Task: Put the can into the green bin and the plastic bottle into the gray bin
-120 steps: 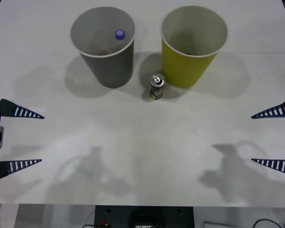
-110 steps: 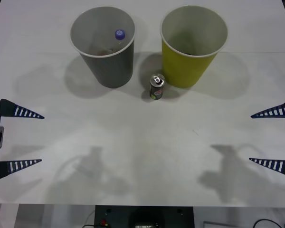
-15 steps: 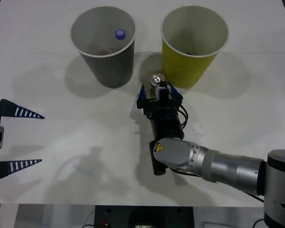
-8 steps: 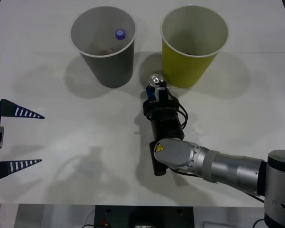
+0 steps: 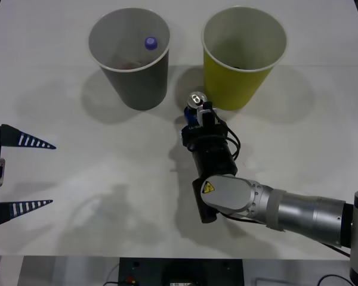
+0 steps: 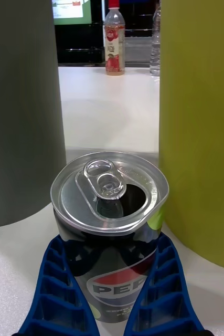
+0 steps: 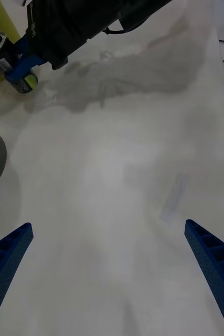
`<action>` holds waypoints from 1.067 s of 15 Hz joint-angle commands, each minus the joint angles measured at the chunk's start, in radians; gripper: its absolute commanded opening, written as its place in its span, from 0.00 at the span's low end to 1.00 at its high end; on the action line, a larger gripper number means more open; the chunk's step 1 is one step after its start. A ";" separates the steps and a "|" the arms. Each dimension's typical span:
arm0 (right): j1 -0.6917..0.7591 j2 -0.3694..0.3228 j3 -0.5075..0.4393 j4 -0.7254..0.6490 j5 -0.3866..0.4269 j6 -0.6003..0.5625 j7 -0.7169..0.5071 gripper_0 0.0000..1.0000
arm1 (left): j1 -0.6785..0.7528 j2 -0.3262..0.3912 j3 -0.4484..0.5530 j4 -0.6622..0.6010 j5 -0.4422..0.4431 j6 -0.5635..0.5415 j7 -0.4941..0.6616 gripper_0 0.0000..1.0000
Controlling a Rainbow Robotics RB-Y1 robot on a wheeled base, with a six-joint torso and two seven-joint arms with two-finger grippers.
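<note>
White tabletop [image 5: 137, 173] is seen under soft shadows, w/ a dark strip of floor and cables along its near edge in the front view. Beyond the far edge, as caught by the right wrist cam, a dark room is visible w/ a lit screen [image 6: 71, 11] and two spare bottles [image 6: 114, 39] stood on a further pale surface.

Two tall tapered bins are set side by side toward the back of the table. The gray bin [image 5: 137, 77] is on the robot's left; the plastic bottle [image 5: 150, 43] is lodged inside it, blue-purple cap up against the inner wall, reddish tint low down. The green bin [image 5: 238, 83] is on the right, its grayish inside with something dark at the bottom.

The can [image 5: 196, 101] is stood upright on the table between the bins, just in front of the green bin's base. It is clamped by the right gripper [image 5: 198, 116], blue ribbed fingers [image 6: 64, 283] pressed on both sides of its body; contact w/ the table can't be told.

Close-up detail is given by the right wrist cam: silver lid, pull tab, opened mouth, part of a logo. From the left wrist cam the can is seen side-on, far off, pinched in blue.

The left gripper [image 5: 24, 173] is parked at the table's left edge, fingers spread wide, nothing held.
</note>
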 commanded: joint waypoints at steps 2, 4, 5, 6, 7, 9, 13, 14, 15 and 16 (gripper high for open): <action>0.029 -0.101 0.000 -0.122 0.035 -0.067 0.043 0.00 | 0.000 0.000 0.000 0.000 0.000 0.000 0.000 1.00; 0.049 -0.173 -0.003 -0.208 0.033 -0.113 0.138 0.00 | 0.000 0.000 0.000 0.000 0.000 0.000 0.000 1.00; 0.058 -0.202 -0.012 -0.246 0.024 -0.138 0.179 0.00 | 0.000 0.000 0.000 0.000 0.000 0.000 0.000 1.00; 0.073 -0.234 -0.024 -0.289 0.016 -0.170 0.228 0.00 | 0.000 0.000 0.000 0.000 0.000 0.000 0.000 1.00; 0.090 -0.268 -0.040 -0.329 0.007 -0.209 0.273 0.00 | 0.000 0.000 0.000 0.000 0.000 0.000 0.000 1.00; 0.131 -0.329 -0.093 -0.393 0.004 -0.313 0.350 0.00 | 0.000 0.000 0.000 0.000 0.000 0.000 0.000 1.00; 0.237 -0.443 -0.256 -0.493 0.004 -0.594 0.485 0.00 | 0.000 0.000 0.000 0.000 0.000 0.000 0.000 1.00; 0.265 -0.466 -0.305 -0.508 0.004 -0.673 0.509 0.00 | 0.000 0.000 0.000 0.000 0.000 0.000 0.000 1.00; 0.283 -0.483 -0.343 -0.516 0.004 -0.739 0.512 0.00 | 0.000 0.000 0.000 0.000 0.000 0.000 0.000 1.00; 0.303 -0.501 -0.385 -0.525 0.006 -0.807 0.514 0.00 | 0.000 0.000 0.000 0.000 0.000 0.000 0.000 1.00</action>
